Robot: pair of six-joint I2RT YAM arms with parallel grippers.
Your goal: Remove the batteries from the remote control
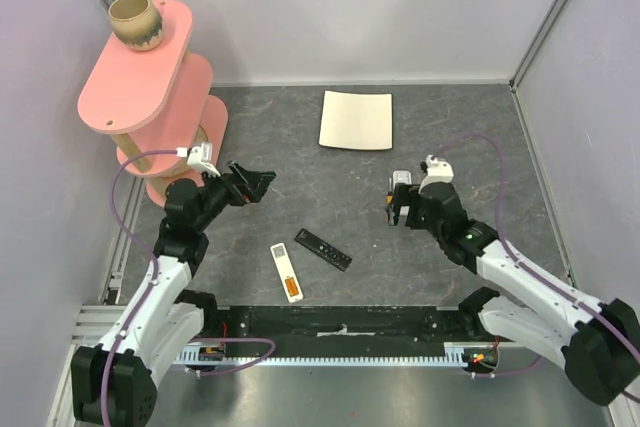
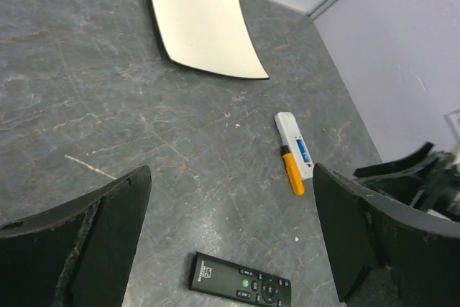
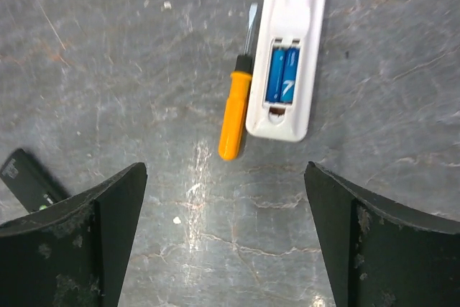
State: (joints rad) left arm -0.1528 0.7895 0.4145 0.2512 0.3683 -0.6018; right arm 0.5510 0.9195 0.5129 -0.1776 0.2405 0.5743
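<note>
One blue battery point(image 3: 290, 73) bears what looks like a "7".

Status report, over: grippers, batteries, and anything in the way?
Left gripper open, empty. Right gripper open, empty. Two blue batteries seated in the remote control bay. Orange screwdriver lies close beside the bay.

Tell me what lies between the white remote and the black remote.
An orange-handled screwdriver, right beside the white remote; the rest toward the black remote is bare table. The right wrist view shows it.
</note>
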